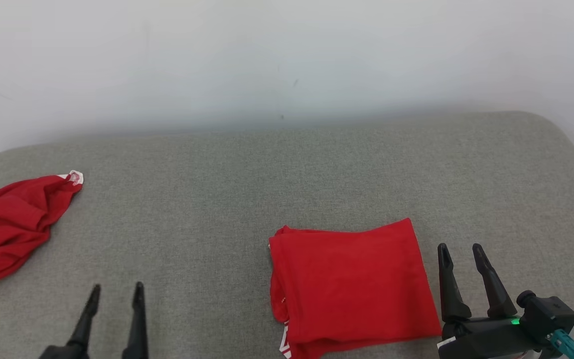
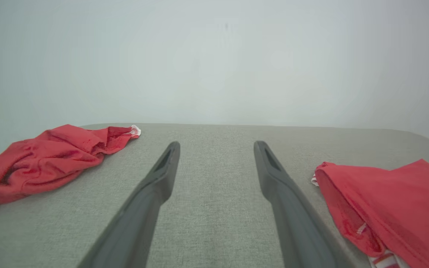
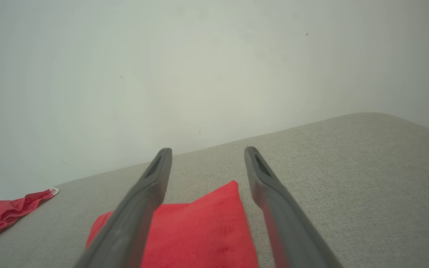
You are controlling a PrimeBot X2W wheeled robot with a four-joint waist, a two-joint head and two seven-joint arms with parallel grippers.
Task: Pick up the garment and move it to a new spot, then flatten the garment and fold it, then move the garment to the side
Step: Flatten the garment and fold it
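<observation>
Red folded garment (image 1: pixel 352 284) at five o'clock on grey cushion (image 1: pixel 217 199), just beside right gripper (image 1: pixel 460 246), spread wide, empty. Left gripper (image 1: pixel 117 285) at seven o'clock, also wide, empty. Crumpled garment (image 1: pixel 13 224) at nine o'clock. Probably next: reach there, pinch a thick ridge, lift clear.

Plain white wall (image 1: pixel 287 55) behind a grey fabric surface (image 1: pixel 217 174) with rounded corners

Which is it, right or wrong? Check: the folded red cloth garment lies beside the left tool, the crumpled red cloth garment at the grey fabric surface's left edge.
Wrong: the head view shows the folded red cloth garment beside the right tool, not the left. The crumpled red cloth garment is at the grey fabric surface's left edge.
</observation>
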